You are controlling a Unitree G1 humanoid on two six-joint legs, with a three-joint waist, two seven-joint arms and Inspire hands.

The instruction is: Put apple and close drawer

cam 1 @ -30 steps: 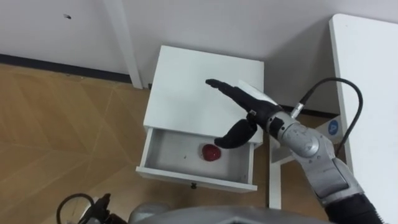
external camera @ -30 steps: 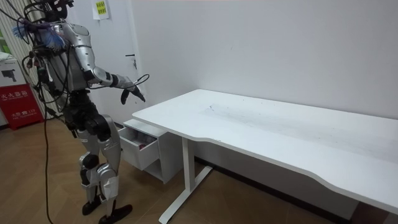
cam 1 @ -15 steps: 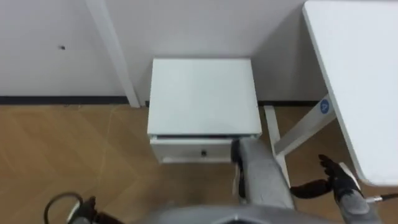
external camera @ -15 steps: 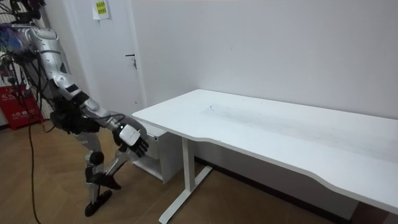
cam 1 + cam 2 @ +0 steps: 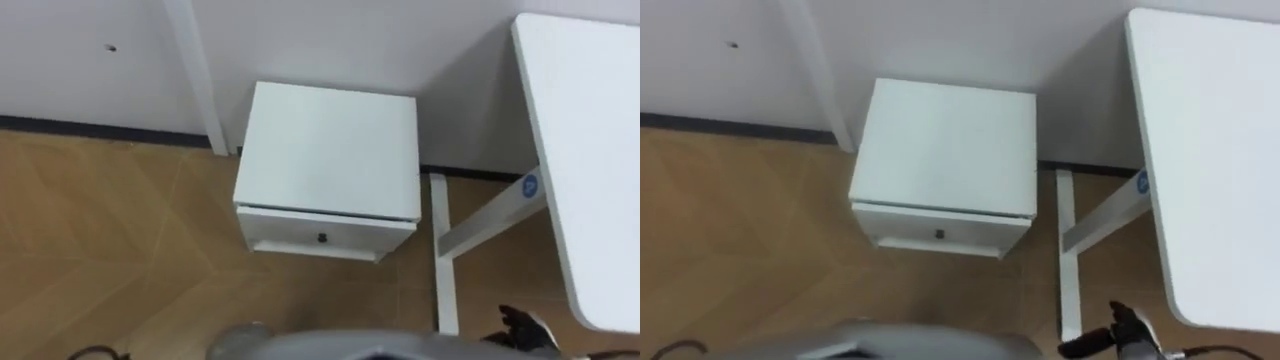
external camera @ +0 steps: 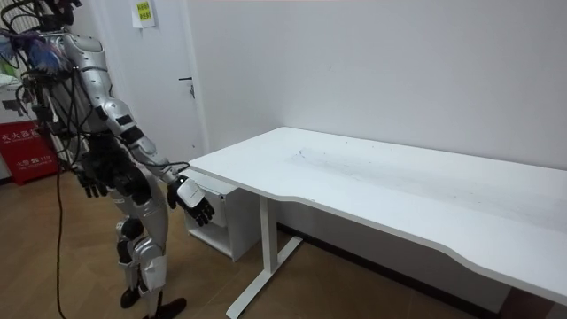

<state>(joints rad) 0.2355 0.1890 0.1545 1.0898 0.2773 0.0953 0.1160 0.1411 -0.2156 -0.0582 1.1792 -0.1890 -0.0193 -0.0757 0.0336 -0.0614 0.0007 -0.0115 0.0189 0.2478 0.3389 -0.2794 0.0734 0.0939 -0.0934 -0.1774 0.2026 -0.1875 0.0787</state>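
Observation:
The white bedside cabinet (image 5: 328, 150) stands against the wall, left of the desk. Its drawer (image 5: 322, 236) is pushed fully in, front flush, with a small dark knob (image 5: 939, 234) in the middle. The apple is hidden from sight behind that shut front. My right hand (image 5: 1127, 334) hangs low at the bottom right, beside the desk leg and well clear of the cabinet, fingers relaxed and holding nothing. In the room view I stand upright a step back from the cabinet (image 6: 218, 232), right hand (image 6: 197, 206) lowered in front of it, left hand (image 6: 90, 184) hanging at my side, open.
A large white desk (image 5: 585, 150) runs along the right, its white leg and foot (image 5: 444, 265) right next to the cabinet. A white door frame (image 5: 198, 75) rises left of the cabinet. Wooden floor (image 5: 110, 250) spreads to the left and front.
A second ago the drawer stood open with the red apple inside and my right hand above it. The drawer is now shut, the right arm has dropped, and I have straightened up.

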